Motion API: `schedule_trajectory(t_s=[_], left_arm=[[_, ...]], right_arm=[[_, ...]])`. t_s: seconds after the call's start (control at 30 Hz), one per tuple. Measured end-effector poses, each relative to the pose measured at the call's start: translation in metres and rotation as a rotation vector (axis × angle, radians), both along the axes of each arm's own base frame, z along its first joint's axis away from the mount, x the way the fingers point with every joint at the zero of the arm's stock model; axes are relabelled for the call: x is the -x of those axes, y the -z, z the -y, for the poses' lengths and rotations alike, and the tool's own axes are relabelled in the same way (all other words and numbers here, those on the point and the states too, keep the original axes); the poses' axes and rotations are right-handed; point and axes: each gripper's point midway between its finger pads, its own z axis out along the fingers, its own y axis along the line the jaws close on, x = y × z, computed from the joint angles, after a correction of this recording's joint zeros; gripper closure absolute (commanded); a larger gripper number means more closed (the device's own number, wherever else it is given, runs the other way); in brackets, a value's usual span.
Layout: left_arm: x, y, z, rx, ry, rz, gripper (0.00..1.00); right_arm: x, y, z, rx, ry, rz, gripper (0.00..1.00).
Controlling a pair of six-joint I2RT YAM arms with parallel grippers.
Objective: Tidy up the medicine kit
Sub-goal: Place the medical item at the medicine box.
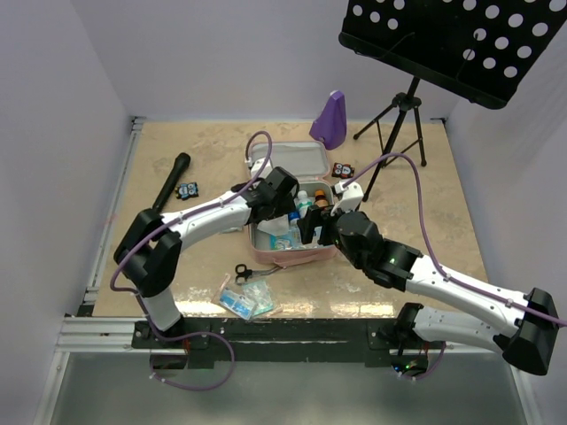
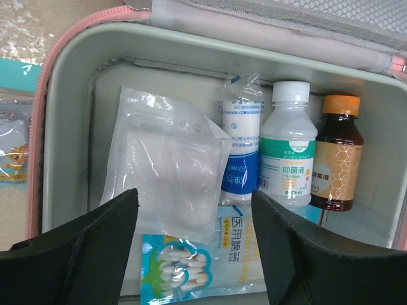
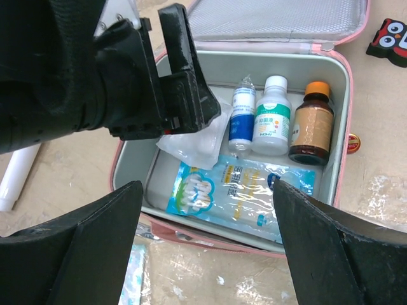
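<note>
Two grippers hung over the medicine kit (image 1: 292,258), which sat unzipped and open on the table (image 1: 177,266) with both tools above its tray. The left gripper (image 2: 194,197) had its jaws spread wide and gripped nothing. A clear plastic packet (image 2: 165,168) lay flat on the pale lining directly beneath it, reaching from under the left finger toward the right one. Nearer the wrist, below the gap between the fingers (image 2: 82,248), lay a blue cotton-swab packet (image 2: 191,267), its far edge tucked under the clear one.

Beyond the fingertips, toward the right finger's side, three bottles lay in a row, touching or nearly so. There was a small wrapped bottle (image 2: 241,152) with a blue label, then a white bottle (image 2: 289,152) with a green label, then an amber bottle (image 2: 337,159) with an orange cap.

The right gripper (image 3: 206,187) was also wide open and empty, poised above the tray's near part, with the swab packet below the space between its fingers. The left gripper sat ahead of it, toward its left finger.

Outside the case, an owl-faced card (image 3: 388,35) lay on the table past the right gripper's right finger. Scissors (image 1: 241,270) and loose packets (image 1: 248,301) lay behind the left gripper.
</note>
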Motion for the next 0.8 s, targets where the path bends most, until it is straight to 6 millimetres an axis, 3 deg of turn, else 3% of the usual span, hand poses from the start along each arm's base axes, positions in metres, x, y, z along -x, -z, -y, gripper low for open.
schedule_trajectory(t_s=[0.23, 0.4, 0.63, 0.8], left_arm=[[0.001, -0.021, 0.002, 0.036, 0.037, 0.038, 0.76], [0.011, -0.005, -0.002, 0.016, 0.069, 0.004, 0.98], [0.018, 0.015, 0.000, -0.005, 0.111, -0.048, 1.00], [0.020, 0.032, 0.000, -0.024, 0.130, -0.084, 1.00]], right_arm=[[0.000, 0.003, -0.001, 0.007, 0.000, -0.005, 0.12], [-0.001, 0.008, -0.002, 0.021, 0.000, -0.014, 0.12], [-0.005, 0.017, -0.002, 0.046, 0.016, -0.025, 0.12], [-0.007, 0.043, -0.001, 0.089, 0.033, -0.073, 0.13]])
